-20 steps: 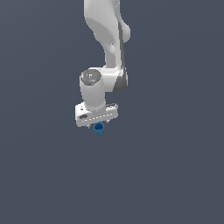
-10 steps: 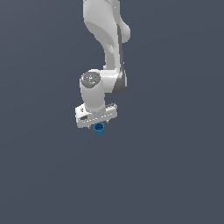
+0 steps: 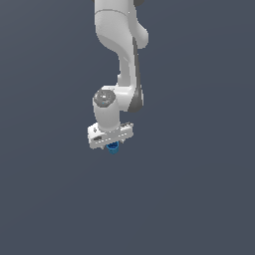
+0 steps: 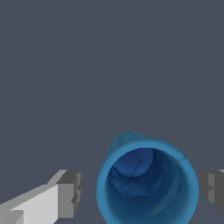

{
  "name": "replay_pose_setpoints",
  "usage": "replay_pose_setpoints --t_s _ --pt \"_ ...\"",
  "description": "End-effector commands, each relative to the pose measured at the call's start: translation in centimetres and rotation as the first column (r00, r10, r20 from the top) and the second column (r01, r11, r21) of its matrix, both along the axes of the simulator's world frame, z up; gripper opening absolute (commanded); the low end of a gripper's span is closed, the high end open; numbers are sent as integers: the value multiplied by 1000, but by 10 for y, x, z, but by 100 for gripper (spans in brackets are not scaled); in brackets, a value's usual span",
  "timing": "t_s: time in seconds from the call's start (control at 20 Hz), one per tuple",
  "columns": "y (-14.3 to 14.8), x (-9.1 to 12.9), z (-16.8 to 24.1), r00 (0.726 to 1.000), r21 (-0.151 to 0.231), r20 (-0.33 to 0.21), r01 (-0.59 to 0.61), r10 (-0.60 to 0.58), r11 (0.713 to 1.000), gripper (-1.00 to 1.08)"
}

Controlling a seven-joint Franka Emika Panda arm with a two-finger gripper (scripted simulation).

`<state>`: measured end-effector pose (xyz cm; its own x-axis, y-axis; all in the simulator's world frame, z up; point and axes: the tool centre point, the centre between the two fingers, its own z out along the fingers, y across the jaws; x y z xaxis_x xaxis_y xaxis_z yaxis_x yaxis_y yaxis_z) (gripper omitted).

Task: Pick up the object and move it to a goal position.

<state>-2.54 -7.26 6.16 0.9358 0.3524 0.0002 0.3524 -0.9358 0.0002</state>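
The blue cup (image 3: 113, 147) stands upright on the dark grey floor, partly hidden under the white hand in the exterior view. In the wrist view I look down into its open mouth (image 4: 146, 186), with its narrower base visible inside. My gripper (image 3: 112, 143) is straight above it, also seen in the wrist view (image 4: 142, 192). The fingers straddle the cup: one finger (image 4: 70, 192) stands a small gap off the rim, and the other finger (image 4: 213, 189) is very close to the rim on the opposite side. The jaws are open and are not pressing on the cup.
The white arm (image 3: 124, 60) rises from the hand toward the top of the exterior view. The plain dark grey floor (image 3: 199, 199) surrounds the cup, and no other objects show.
The hand seems to have come down very slightly over the cup. The cup has not moved.
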Motion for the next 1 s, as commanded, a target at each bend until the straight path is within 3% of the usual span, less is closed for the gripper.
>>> replay_pose_setpoints --t_s 0.0,0.3,0.35,0.95 --pt "0 -1 -12 1000 0 0 -1 1 1000 100" --pt "0 1 -21 1000 0 0 -2 2 1000 100" --pt "0 1 -21 1000 0 0 -2 2 1000 -100" --pt "-1 0 -20 1000 0 0 -1 1 1000 -100"
